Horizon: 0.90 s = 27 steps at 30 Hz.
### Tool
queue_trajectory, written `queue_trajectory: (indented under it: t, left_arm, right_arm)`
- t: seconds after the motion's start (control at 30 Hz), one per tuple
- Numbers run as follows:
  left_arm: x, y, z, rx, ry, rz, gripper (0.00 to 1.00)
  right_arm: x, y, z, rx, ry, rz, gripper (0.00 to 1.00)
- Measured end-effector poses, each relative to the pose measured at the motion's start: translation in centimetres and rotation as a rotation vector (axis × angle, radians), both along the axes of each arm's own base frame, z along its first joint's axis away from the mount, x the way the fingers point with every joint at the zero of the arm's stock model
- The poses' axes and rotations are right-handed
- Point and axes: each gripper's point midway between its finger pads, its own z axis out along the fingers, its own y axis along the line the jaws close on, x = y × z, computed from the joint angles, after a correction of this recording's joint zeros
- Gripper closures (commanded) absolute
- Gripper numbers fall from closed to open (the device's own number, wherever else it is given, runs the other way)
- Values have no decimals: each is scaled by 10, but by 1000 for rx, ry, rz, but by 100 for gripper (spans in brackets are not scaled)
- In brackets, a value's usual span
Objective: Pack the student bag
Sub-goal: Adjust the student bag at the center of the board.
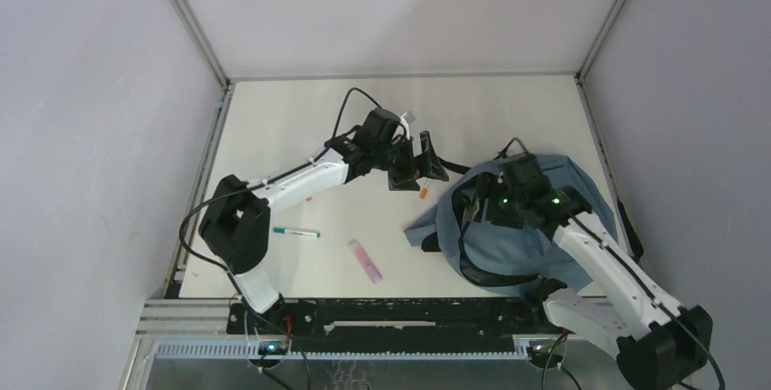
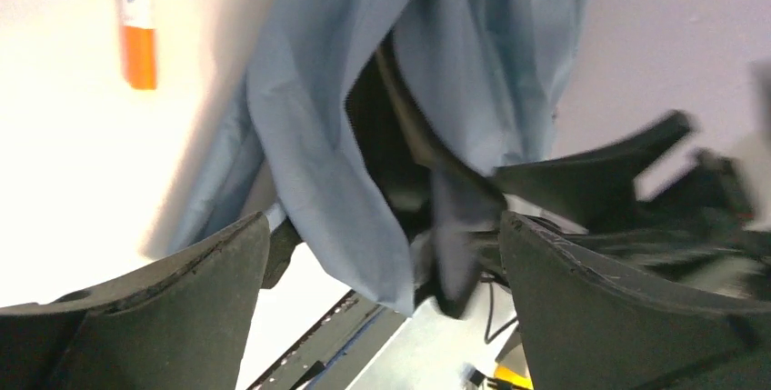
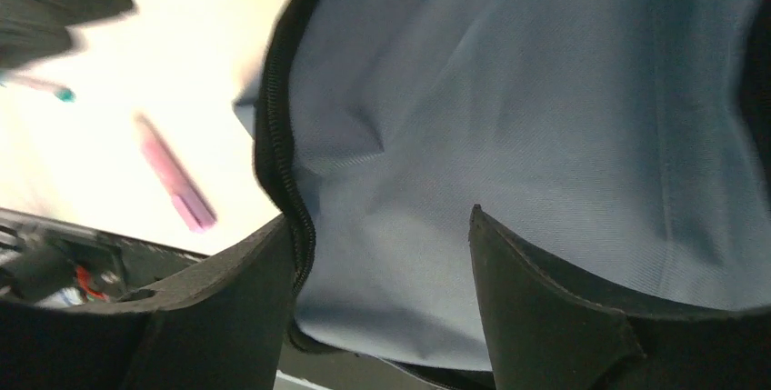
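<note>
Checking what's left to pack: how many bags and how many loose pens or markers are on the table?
student bag: 1
Pens and markers: 3 (teal-tipped pen, pink marker, orange-capped marker)
Total: 4

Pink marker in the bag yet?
No, the pink marker lies on the table, left of the student bag.

No word or number can be read anywhere. The white marker with the orange cap (image 2: 136, 17), lying on the desk (image 2: 55, 135), carries small blue print on its barrel, too blurred to make out. The pink bar (image 1: 365, 260) and the green-tipped pen (image 1: 296, 232) show no legible marks.
</note>
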Motion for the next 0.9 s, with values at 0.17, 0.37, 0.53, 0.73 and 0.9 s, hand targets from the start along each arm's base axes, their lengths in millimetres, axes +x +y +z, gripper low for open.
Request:
queue_trajectory:
  t: [0.17, 0.37, 0.53, 0.73, 0.9]
  left_arm:
    - [9, 19, -13, 127, -74, 53, 0]
    - [26, 55, 3, 279, -251, 159, 0]
    - [30, 67, 9, 358, -347, 175, 0]
    - [38, 64, 5, 391, -420, 131, 0]
    - [44, 56, -29, 442, -413, 72, 0]
  right_arm:
    - [18, -21, 58, 90, -168, -118, 24]
    - [31, -44, 112, 123, -341, -228, 20]
    - [33, -71, 98, 59, -285, -334, 20]
    - [45, -98, 58, -65, -115, -404, 24]
    - [47, -112, 32, -157, -2, -437, 30]
